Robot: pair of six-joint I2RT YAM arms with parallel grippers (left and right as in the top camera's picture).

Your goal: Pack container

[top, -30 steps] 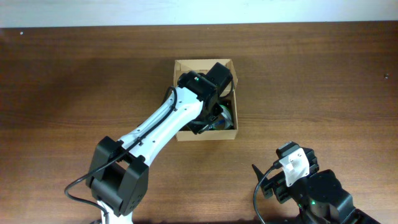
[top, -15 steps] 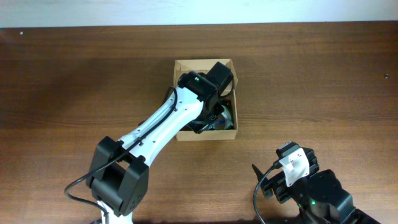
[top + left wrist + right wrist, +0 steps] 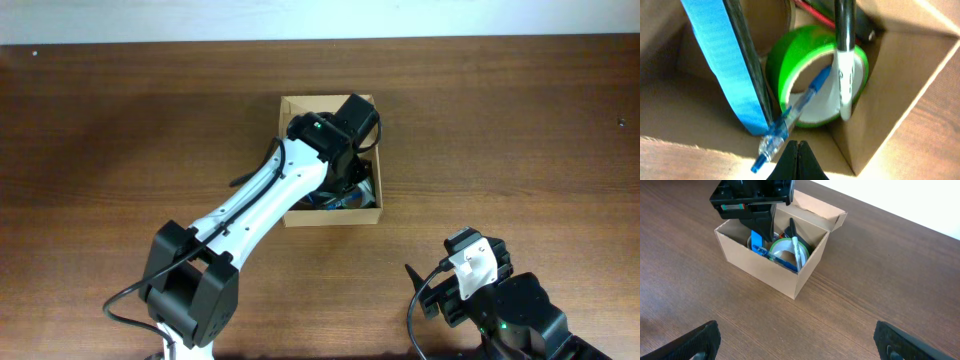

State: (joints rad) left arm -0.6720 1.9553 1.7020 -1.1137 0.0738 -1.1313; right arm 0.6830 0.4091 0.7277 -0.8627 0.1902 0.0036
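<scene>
The container (image 3: 290, 106) is an open tan cardboard box at the table's middle, with its flap lid (image 3: 816, 209) folded back. Inside it are a green tape roll (image 3: 812, 70), a blue pen (image 3: 790, 117), a flat blue packet (image 3: 722, 65) standing on edge and a black-and-white marker (image 3: 844, 75). My left gripper (image 3: 798, 152) is shut and empty, held just above the box's near rim over the pen's end. In the overhead view its wrist (image 3: 330, 140) covers most of the box. My right gripper (image 3: 797, 340) is open and empty over bare table, well short of the box (image 3: 760, 265).
The brown wooden table (image 3: 500, 130) surrounds the box. The right arm's base (image 3: 500, 310) sits at the front right edge. The left arm (image 3: 250, 210) stretches diagonally from the front left to the box.
My left wrist has shifted slightly over the box. The right arm has not moved.
</scene>
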